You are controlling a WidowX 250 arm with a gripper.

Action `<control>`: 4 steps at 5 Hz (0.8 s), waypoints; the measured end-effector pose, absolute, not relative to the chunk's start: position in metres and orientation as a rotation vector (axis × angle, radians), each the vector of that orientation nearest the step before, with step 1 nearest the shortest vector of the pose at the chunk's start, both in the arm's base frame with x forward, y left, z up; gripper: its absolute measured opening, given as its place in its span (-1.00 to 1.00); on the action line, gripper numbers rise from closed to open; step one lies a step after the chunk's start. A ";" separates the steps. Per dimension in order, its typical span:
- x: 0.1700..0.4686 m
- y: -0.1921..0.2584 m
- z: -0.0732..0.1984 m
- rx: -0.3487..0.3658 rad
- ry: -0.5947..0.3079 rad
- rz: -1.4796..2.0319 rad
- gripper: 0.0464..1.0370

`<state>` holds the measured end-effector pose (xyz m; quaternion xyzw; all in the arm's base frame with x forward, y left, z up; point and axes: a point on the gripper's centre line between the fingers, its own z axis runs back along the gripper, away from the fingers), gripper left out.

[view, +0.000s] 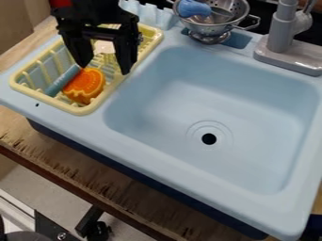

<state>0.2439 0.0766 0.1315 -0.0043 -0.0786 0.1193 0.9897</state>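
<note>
— What's in front of you in the yellow rack [78, 111]?
— You've got an orange toy piece [85, 85], rounded and notched along its edge, sitting tilted near one end.
— And beside it?
— Your blue-gray stick [63, 81], straight and slim, lying at a slant.

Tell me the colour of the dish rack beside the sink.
The dish rack is pale yellow, best seen in the camera view.

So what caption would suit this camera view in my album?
Black gripper hanging open over a yellow dish rack with a bright orange toy, beside a light-blue sink.
</note>
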 end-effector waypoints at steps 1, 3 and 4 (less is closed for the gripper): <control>0.245 0.087 0.133 -0.021 -0.158 0.377 0.92; 0.241 0.097 0.125 0.004 -0.071 0.807 0.92; 0.240 0.101 0.120 0.027 -0.018 0.979 0.92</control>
